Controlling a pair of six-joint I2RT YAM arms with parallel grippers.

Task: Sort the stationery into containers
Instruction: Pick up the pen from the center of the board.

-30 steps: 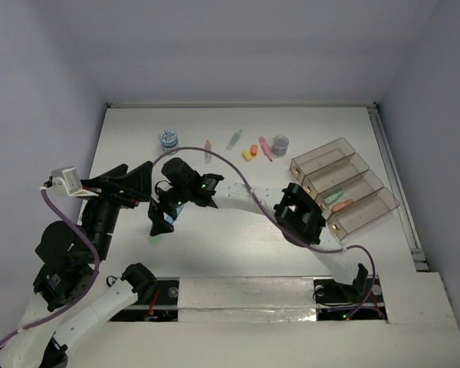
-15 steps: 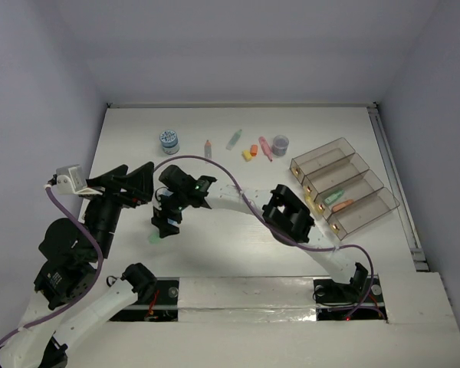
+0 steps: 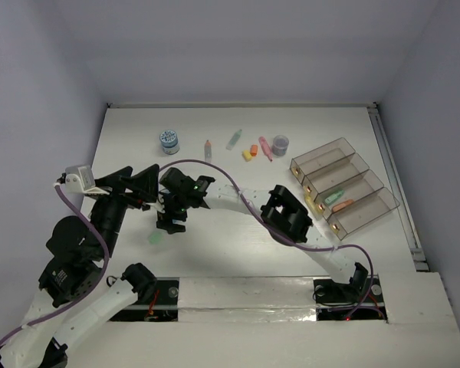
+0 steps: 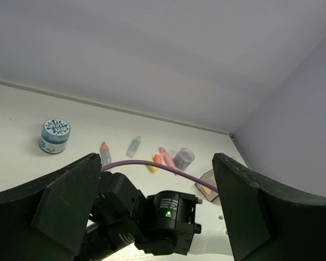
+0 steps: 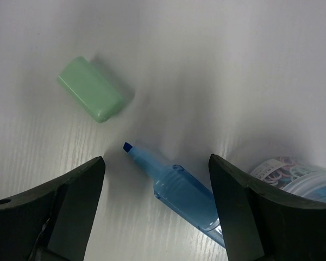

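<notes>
My right gripper (image 5: 156, 176) hovers open, low over the table, straddling an uncapped blue pen (image 5: 182, 190) without touching it. A green eraser (image 5: 92, 97) lies just beyond the pen's tip, and a clear tub of coloured bands (image 5: 293, 174) sits beside it. In the top view this gripper (image 3: 171, 222) is at the left, with the green eraser (image 3: 155, 239) just in front of it. My left gripper (image 3: 142, 188) hangs open and empty beside it. The brown containers (image 3: 343, 188) stand at the right and hold a few items.
At the back lie a blue-white tub (image 3: 169, 141), an orange-tipped pen (image 3: 208, 149), a green pen (image 3: 234, 138), yellow (image 3: 247, 156) and orange (image 3: 254, 149) erasers, a pink pen (image 3: 266, 147) and a purple tub (image 3: 280, 142). My right arm (image 3: 291, 218) spans the table's middle.
My right gripper has shifted slightly right and away from the near edge. The left arm has edged right, closer to the right wrist.
</notes>
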